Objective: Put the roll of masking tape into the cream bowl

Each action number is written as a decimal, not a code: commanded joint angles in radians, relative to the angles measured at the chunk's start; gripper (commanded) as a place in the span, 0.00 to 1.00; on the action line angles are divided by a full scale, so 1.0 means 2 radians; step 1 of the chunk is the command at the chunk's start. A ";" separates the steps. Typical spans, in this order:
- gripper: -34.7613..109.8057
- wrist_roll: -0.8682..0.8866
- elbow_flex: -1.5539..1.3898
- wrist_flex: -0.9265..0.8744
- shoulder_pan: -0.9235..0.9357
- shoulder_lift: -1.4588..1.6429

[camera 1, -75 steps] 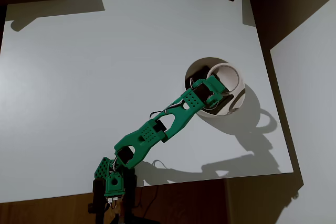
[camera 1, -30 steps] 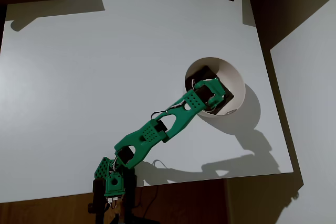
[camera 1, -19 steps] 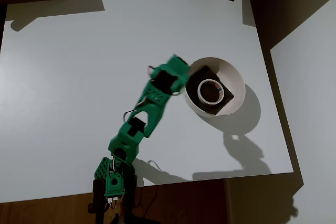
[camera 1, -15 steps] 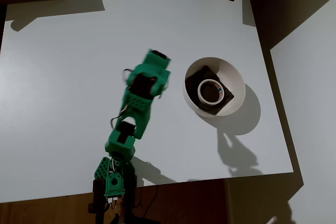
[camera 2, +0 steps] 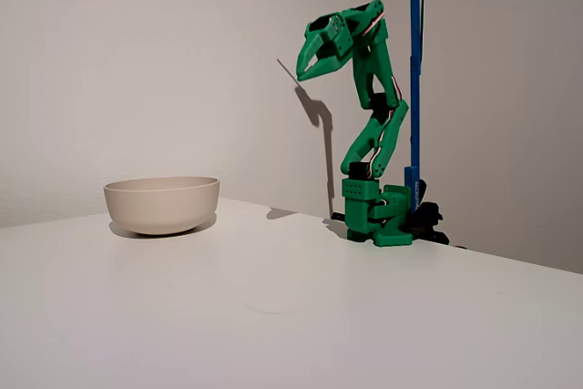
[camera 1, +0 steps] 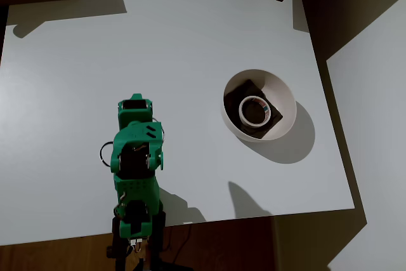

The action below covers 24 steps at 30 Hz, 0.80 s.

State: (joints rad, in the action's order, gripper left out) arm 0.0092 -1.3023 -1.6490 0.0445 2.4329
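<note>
On the white worktop (camera 1: 76, 61), the roll of masking tape (camera 1: 255, 110) is lying flat inside the cream bowl (camera 1: 285, 103), sitting on the dark square pad (camera 1: 238, 96) at the bowl's bottom with its open centre facing up. From the side, the bowl (camera 2: 162, 203) is showing only its smooth outer wall, its contents hidden behind the rim. The green arm (camera 2: 373, 134) is standing folded up over its base (camera 2: 378, 214), well apart from the bowl, and its end effector (camera 2: 303, 70) is hanging high in the air, carrying nothing; its fingers are tapering close together at the tips, though whether they are fully clenched or slightly parted cannot be told from either view.

Judging from how things are lying, the task is looking complete, so the remaining risks are small. Any swing of the arm back toward the bowl would be the main one: a low pass could be clipping the rim, sliding the light bowl across the smooth worktop or tipping it enough to spill the roll. The bowl is also sitting fairly near the worktop's right edge in the overhead view, so a hard nudge in that direction could be pushing it toward the drop. The roll itself is resting flat and is looking unlikely to roll out unaided.
</note>
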 commanded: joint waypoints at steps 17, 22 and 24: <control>0.18 0.004 -0.583 0.209 -0.053 0.276; 0.18 -0.004 -0.672 0.206 -0.052 0.358; 0.18 -0.009 -0.703 0.196 -0.051 0.397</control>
State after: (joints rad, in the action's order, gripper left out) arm 0.0031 -2.6354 -1.2410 -0.0430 3.1140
